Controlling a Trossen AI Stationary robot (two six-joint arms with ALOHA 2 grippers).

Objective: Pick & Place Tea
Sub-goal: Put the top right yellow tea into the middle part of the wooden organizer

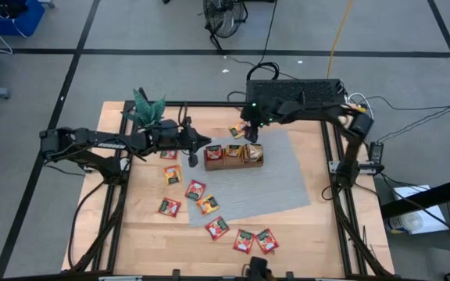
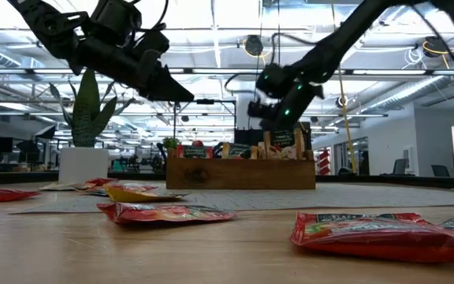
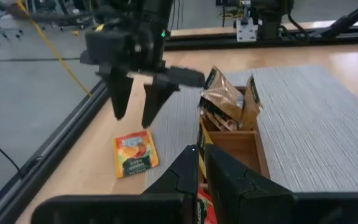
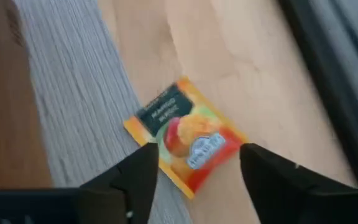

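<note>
A brown wooden compartment tray (image 1: 233,155) is seen standing on a grey ribbed mat (image 1: 276,183) laid over the pale wooden table (image 1: 311,234), with some sachets already stood upright in its compartments. Flat square tea sachets, mostly red (image 1: 244,241), are scattered loose across the table in front of the tray and to the left arm's side of it. One orange-yellow sachet with a dark green label and a fruit picture (image 4: 185,138) is found lying flat on the bare wood just beside the mat's edge, behind the tray. The right gripper (image 4: 194,171) is held directly above this sachet, its two dark fingers spread apart with the sachet framed between them and nothing gripped. The step in hand is judged to be the pick of this orange-yellow sachet by the right arm. For the next move, a straight descent is called for until the fingertips (image 4: 143,163) straddle the sachet's edges, then a closing pinch; since the sachet lies flat and thin, a slip or a missed edge is to be guarded against. The left gripper (image 3: 199,163) is poised near the tray's left end, its fingers brought nearly together; nothing is pinched between them, and the red sachet seen there stands in the tray below.
</note>
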